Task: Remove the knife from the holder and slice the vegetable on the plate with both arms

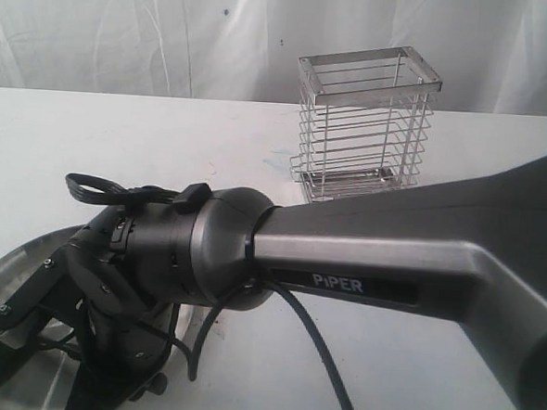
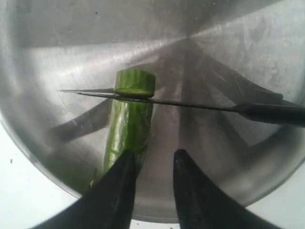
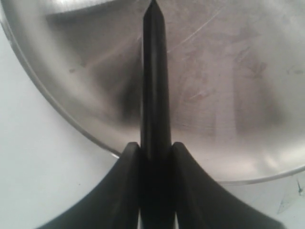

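Observation:
In the left wrist view the dark green vegetable (image 2: 128, 129) lies on the steel plate (image 2: 57, 57), its pale cut end facing away. The knife (image 2: 190, 106) crosses it near that end, with the thin blade sunk into the top. My left gripper (image 2: 155, 160) is open. One of its fingers (image 2: 119, 191) rests against the vegetable's near end, and the gap between the fingers is empty. My right gripper (image 3: 156, 148) is shut on the knife's black handle (image 3: 155, 71), above the plate (image 3: 228, 95). In the exterior view the right arm (image 1: 391, 259) reaches across to the plate (image 1: 15, 254) at the lower left.
The silver wire holder (image 1: 365, 127) stands empty at the back of the white table (image 1: 120, 131), right of centre. The right arm's black cable (image 1: 325, 357) hangs below it. A white curtain closes off the back.

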`<action>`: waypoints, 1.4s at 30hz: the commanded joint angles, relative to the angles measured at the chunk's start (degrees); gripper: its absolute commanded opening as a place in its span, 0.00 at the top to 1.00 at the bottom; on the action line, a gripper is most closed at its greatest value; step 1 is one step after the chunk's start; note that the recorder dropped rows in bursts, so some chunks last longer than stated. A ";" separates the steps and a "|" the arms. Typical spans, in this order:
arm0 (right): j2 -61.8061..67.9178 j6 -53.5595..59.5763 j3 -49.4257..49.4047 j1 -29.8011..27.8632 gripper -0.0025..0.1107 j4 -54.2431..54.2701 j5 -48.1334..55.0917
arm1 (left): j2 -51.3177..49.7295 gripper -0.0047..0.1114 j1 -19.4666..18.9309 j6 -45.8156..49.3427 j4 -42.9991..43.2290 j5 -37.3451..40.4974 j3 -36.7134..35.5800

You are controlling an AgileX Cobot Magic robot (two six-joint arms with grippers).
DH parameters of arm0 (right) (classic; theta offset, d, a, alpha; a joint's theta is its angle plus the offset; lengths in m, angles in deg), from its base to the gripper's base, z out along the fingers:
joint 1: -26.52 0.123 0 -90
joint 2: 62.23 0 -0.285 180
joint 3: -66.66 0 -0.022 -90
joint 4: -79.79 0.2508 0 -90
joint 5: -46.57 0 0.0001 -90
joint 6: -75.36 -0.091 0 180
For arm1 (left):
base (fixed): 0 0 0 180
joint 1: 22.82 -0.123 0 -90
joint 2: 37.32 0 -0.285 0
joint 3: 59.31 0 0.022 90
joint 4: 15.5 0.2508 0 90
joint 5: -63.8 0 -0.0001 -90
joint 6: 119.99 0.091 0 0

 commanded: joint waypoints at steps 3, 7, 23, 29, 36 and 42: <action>-0.70 0.82 0.07 -0.02 0.98 -0.11 -0.87 | -0.85 0.67 1.93 -1.69 4.35 -1.65 -0.40; -0.70 0.82 0.07 -0.02 0.98 -0.11 -0.97 | -2.94 0.65 1.93 -1.69 5.07 -3.13 -0.40; -0.70 0.82 0.07 -0.02 0.98 0.00 -0.26 | -10.85 0.68 3.94 -2.17 5.07 -7.78 -0.40; -0.70 0.82 0.07 -0.02 0.98 0.00 1.98 | -10.85 0.68 3.94 -2.93 5.28 -7.91 -0.40; -0.70 0.82 0.07 -0.02 0.98 -0.23 9.09 | -10.85 0.68 3.94 -3.15 5.28 -8.32 -0.40; -0.70 0.98 0.07 -0.02 0.98 -0.23 12.21 | -10.85 0.68 3.94 -3.25 5.28 -8.32 -0.40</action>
